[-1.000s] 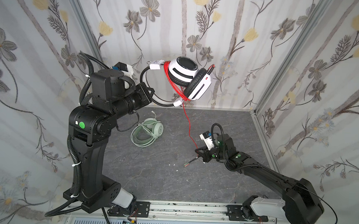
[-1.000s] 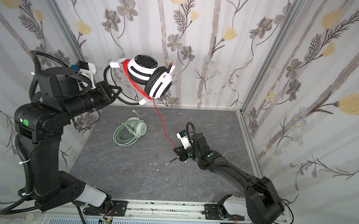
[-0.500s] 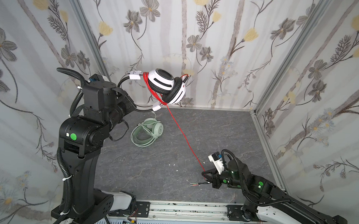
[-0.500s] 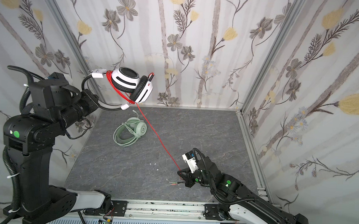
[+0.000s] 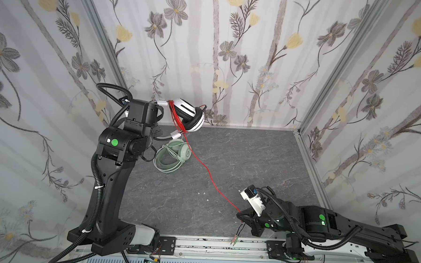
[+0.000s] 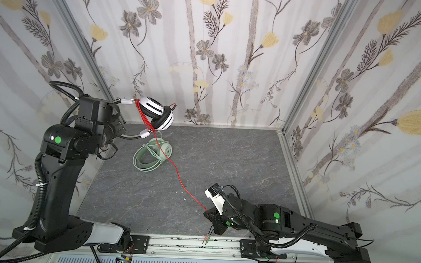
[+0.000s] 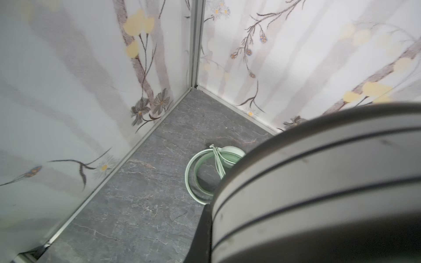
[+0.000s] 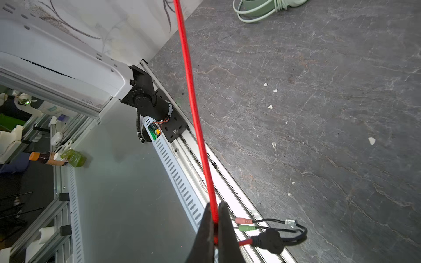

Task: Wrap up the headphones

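While red cable (image 8: 194,102) runs a little slack, white-and-black headset (image 5: 185,107) hangs.

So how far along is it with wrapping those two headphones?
About halfway, by the look of it. Done: the green headset lies on the table with its cable wound round it. In hand: the left pincer holds the white-and-black headset up, its red cable looped on it several times; the right pincer is shut on the cable, a little slack. Left: that long stretch, down to the plugs.
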